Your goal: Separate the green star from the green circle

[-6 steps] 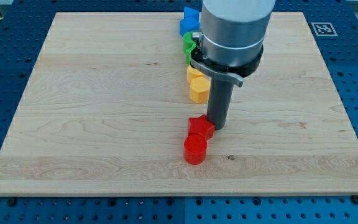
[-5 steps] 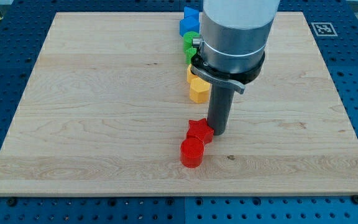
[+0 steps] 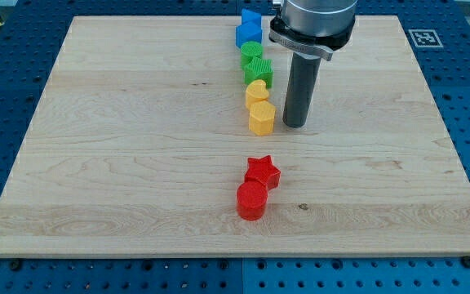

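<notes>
my tip (image 3: 294,125) rests on the bench (image 3: 121,163) just to the view's right of the yellow hexagon (image 3: 261,120), apart from it, holding nothing since the rod has no gripper. the green star (image 3: 259,71) and green circle (image 3: 250,53) sit touching in a tight column, the circle toward the view's top, so the tip looks staged beside the column, ready to run up and wedge between them. a yellow heart-like block (image 3: 256,91) lies directly below the star, and two blue blocks (image 3: 250,26) crowd just above the circle, so a careless push could drag neighbours along. the red star (image 3: 262,171) and red cylinder (image 3: 252,200) sit touching, toward the view's bottom.
</notes>
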